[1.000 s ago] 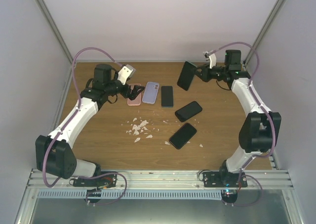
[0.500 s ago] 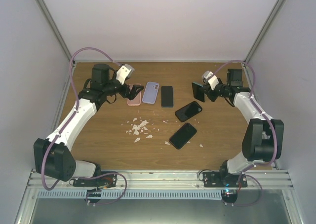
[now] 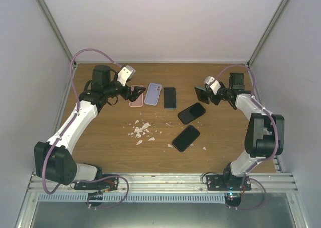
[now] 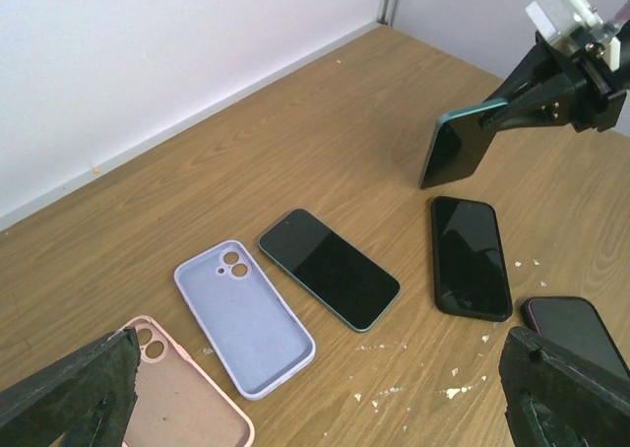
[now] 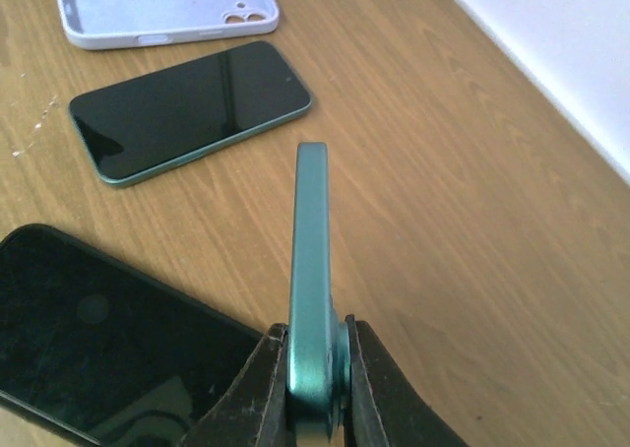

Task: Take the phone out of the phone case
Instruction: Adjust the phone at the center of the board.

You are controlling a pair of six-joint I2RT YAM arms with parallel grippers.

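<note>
My right gripper (image 3: 205,93) is shut on the upper end of a teal-green phone (image 5: 310,260), held on edge just above the wood at the right rear; the left wrist view shows that phone (image 4: 458,150) tilted, dark face down-left. Two empty cases lie at the left rear: a lilac case (image 3: 153,94) and a pink case (image 3: 136,102). My left gripper (image 3: 136,93) hovers open over the pink case (image 4: 182,408), its fingers (image 4: 74,398) wide apart with nothing between them, the lilac case (image 4: 244,316) just beyond.
A green-rimmed phone (image 3: 170,98) lies face up beside the lilac case. Two black phones (image 3: 191,113) (image 3: 185,138) lie toward the middle right. White crumbs (image 3: 142,131) litter the table centre. Grey walls close in on three sides.
My right arm has carried the teal-green phone down from the raised rear spot to low over the table, slightly rightward. The left arm has barely shifted.
</note>
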